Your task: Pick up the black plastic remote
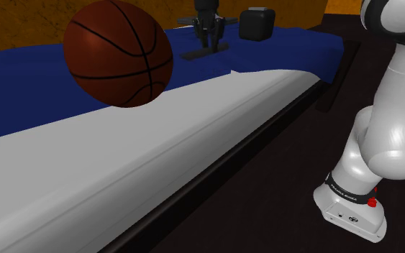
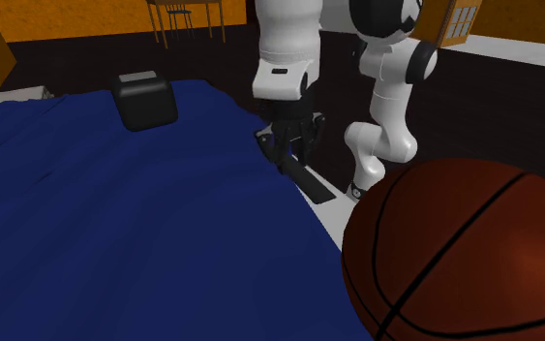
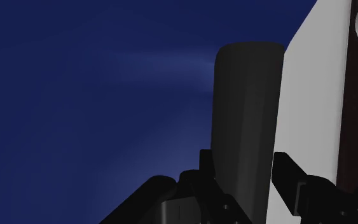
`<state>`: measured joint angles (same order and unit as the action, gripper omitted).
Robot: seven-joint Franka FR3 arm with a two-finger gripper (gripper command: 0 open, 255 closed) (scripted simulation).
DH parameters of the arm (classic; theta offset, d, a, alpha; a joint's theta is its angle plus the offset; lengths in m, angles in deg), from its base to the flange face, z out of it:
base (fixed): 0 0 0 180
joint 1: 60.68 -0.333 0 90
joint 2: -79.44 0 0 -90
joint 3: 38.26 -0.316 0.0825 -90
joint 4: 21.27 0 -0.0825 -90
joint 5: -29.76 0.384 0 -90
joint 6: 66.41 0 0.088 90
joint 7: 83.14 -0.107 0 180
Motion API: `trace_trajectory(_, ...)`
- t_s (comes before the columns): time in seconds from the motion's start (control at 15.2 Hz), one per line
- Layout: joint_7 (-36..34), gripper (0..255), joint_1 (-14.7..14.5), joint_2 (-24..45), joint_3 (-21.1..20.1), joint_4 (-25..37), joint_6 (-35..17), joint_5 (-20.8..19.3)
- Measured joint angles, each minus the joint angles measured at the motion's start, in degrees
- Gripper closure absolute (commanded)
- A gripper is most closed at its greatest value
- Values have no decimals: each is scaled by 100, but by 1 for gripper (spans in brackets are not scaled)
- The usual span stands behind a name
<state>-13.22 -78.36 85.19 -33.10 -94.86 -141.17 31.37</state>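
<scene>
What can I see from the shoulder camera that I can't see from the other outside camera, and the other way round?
From the shoulder view you get the red button low on the white arm.

From the second exterior view you get the chair and a paned door at the back.

Both share the big basketball, the blue blanket, the black box, and the gripper down on the black remote.
</scene>
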Motion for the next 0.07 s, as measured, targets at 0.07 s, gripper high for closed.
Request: trace_trajectory(0.07, -2, 255, 1, 42, 0, 115, 74, 5)
